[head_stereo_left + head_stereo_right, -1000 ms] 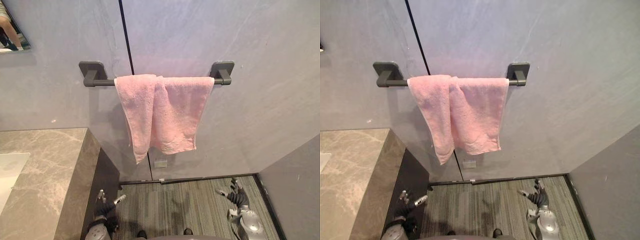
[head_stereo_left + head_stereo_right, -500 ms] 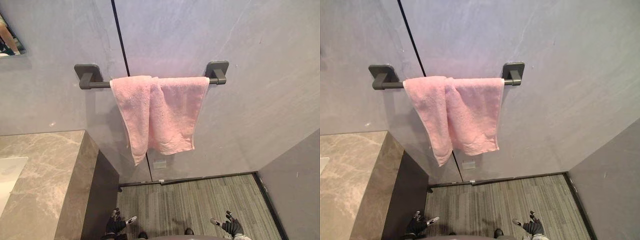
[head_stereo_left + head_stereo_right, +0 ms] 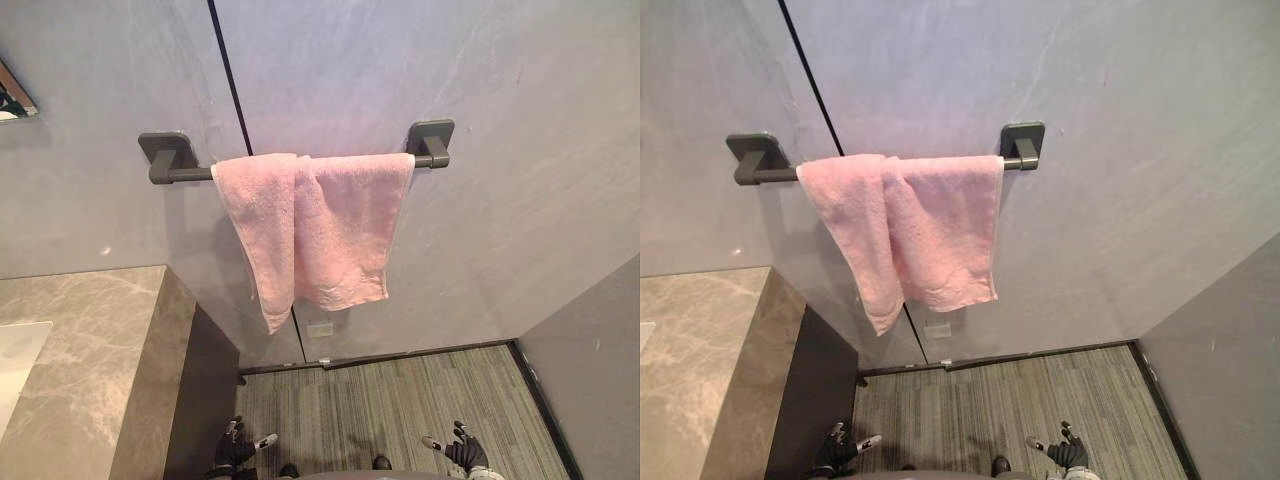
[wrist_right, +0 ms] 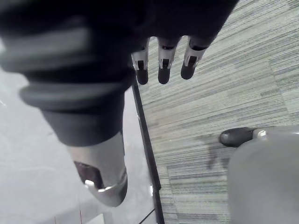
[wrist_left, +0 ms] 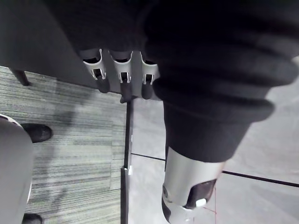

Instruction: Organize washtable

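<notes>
A pink towel [image 3: 311,232] hangs folded over a dark grey wall rail [image 3: 176,172], its left part drooping lower than its right. The marble washtable [image 3: 80,360] stands at the lower left, with the edge of a white basin [image 3: 14,362] set in it. My left hand [image 3: 236,450] hangs low near the floor beside the washtable's dark side, fingers relaxed and holding nothing. At the lower right my right hand [image 3: 462,452] hangs the same way, open and empty. In the wrist views the fingers [image 5: 122,83] of the left and the fingers [image 4: 161,63] of the right point loosely toward the floor.
A grey striped carpet [image 3: 400,405] covers the floor below the towel. A low grey wall [image 3: 590,375] closes the right side. A mirror corner [image 3: 12,98] shows at the upper left. A dark vertical seam [image 3: 228,75] runs down the wall behind the rail.
Both hands have dropped from mid-height to the bottom of the eye views. The camera has turned a little, shifting the rail and towel leftward.
</notes>
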### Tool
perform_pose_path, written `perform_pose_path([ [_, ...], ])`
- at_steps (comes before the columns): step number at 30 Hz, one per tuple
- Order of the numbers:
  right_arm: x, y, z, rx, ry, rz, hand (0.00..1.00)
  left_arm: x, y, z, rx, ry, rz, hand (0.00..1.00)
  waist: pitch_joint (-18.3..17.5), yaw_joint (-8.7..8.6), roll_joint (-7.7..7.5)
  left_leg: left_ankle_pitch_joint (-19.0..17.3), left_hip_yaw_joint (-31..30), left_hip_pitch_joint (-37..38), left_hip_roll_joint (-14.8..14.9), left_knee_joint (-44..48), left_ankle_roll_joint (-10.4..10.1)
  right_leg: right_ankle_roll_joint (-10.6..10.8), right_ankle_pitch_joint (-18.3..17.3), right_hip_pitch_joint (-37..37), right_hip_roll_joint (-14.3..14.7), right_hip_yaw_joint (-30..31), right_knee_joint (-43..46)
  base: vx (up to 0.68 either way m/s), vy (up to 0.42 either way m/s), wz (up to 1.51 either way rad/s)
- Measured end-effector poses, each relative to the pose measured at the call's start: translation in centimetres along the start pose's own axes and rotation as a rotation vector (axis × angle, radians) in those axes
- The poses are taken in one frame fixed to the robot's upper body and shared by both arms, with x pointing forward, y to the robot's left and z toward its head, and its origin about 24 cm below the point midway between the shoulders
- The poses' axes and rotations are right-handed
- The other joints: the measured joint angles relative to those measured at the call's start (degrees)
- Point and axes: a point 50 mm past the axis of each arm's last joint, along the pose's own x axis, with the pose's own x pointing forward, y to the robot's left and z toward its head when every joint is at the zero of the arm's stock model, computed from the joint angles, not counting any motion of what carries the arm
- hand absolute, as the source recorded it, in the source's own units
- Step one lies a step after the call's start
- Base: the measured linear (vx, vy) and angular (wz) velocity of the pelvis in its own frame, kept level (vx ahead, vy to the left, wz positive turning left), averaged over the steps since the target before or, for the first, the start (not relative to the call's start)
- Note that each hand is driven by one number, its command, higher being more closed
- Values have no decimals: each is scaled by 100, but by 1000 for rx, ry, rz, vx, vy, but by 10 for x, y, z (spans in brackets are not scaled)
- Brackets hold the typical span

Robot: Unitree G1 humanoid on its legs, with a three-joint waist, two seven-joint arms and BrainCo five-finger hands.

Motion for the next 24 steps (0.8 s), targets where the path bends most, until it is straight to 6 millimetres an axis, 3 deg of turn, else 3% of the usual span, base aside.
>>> perform_pose_path([
  [7, 5, 7, 27, -39, -105, 25, 0, 2, 0, 26, 35, -118, -18, 0, -2, 13, -24, -61, -9, -3, -28, 2, 16, 44, -60, -11, -25, 9, 49, 27, -2, -1],
  [12, 6, 12, 35, -112, -134, 46, 0, 3, 0, 28, 40, -127, -18, 0, 61, 20, -71, -108, -2, -28, -31, 80, 25, 45, -220, -153, -37, 14, 339, -7, 0, -1],
  [15, 8, 19, 45, -157, -170, 74, 0, 3, 0, 28, 43, -129, -19, 0, 262, 114, -203, -449, 102, -348, -42, 709, 40, 75, -876, -925, -135, 185, 1719, -66, -18, -17],
  [17, 7, 23, 49, -166, -187, 87, 0, 4, -1, 32, 49, -140, -26, 0, 314, 119, -238, -650, 93, -671, -59, 1187, 53, 106, -1057, -1207, -240, 260, 2168, -22, -4, -2],
  [20, 7, 21, 55, -187, -211, 96, 0, 8, -4, 44, 61, -173, -37, 0, 432, 108, -79, -750, -110, -876, -8, 1481, 78, 112, -1092, -1364, -252, 307, 2555, -30, -4, 32],
  [21, 6, 19, 53, -186, -211, 97, 0, 11, -4, 55, 69, -205, -41, 0, 475, 76, -13, -745, -299, -931, 47, 1560, 74, 7, -1222, -1512, -268, 369, 3046, -27, -52, 103],
  [22, 5, 18, 51, -187, -205, 101, 0, 13, -5, 65, 87, -239, -49, 0, 484, 76, -12, -771, -622, -998, 31, 1685, 29, 13, -1413, -1604, -493, 491, 3486, -29, -82, 113],
  [24, 5, 19, 53, -186, -212, 104, 0, 15, 1, 70, 105, -249, -38, 0, 439, 44, -48, -843, -959, -1201, 43, 1916, -106, 42, -1430, -1661, -778, 901, 3812, -16, -237, 107],
])
